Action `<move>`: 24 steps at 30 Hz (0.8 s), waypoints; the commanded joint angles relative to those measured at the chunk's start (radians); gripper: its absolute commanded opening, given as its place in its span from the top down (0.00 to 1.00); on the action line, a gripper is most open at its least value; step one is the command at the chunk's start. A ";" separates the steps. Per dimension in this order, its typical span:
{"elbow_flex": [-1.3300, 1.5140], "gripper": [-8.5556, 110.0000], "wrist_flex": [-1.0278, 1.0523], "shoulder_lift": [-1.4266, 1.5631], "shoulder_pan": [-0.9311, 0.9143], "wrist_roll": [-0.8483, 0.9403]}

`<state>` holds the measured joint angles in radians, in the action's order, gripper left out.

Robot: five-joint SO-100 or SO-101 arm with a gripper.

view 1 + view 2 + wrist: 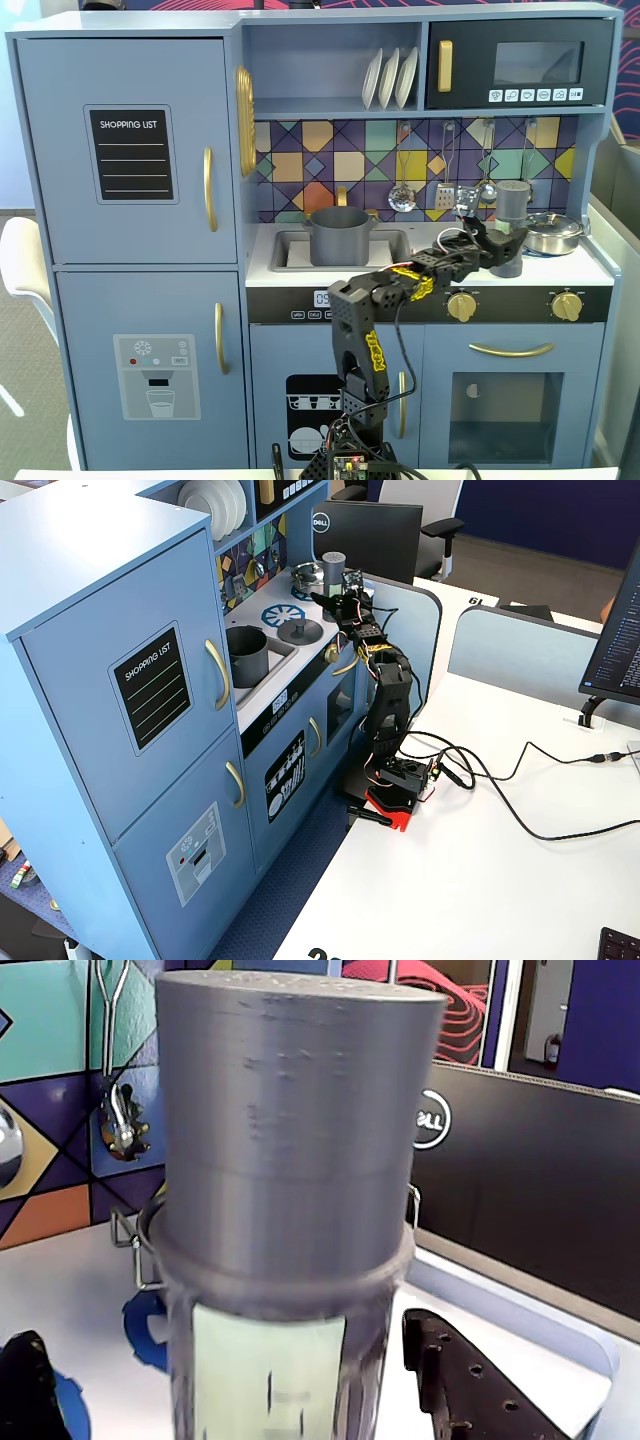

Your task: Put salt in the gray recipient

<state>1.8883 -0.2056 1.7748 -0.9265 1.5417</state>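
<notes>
"SHOPPING LIST" heads the chalkboard (pixel 130 153) on the toy kitchen's fridge door; a "DELL" badge marks the monitor (pixel 520 1195) behind. The salt (pixel 511 226), a tall gray cylinder with a pale green label band, stands upright near the counter's (pixel 420 268) right end. The pincer (pixel 494 240) flanks it, spread apart. The gray recipient (pixel 338 236) sits in the sink.

My arm's workplace: an open-plan office, with a pretend kitchen set against the desk.

The blue wooden toy kitchen (pixel 150 710) with its painted fridge doors and patterned tile backsplash (pixel 400 160) stands beside my white desk (pixel 480 880); around it are a black Dell monitor (pixel 365 535), pale blue desk partitions (pixel 520 650), a black swivel chair (pixel 420 515) and blue carpet (pixel 290 900).
</notes>
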 commanded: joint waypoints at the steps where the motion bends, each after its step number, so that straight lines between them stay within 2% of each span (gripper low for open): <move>1: -0.184 0.54 -0.020 -0.078 0.000 0.023; 13: -0.414 0.58 -0.008 -0.273 0.034 0.046; 15: -0.431 0.66 -0.011 -0.290 0.043 0.061; 18: -0.431 0.90 -0.014 -0.293 0.058 0.086; 19: -0.431 0.93 -0.018 -0.290 0.060 0.080; 24: -0.457 0.93 -0.087 -0.221 0.066 -0.006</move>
<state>1.5340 -0.2378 1.4650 -0.8667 1.5754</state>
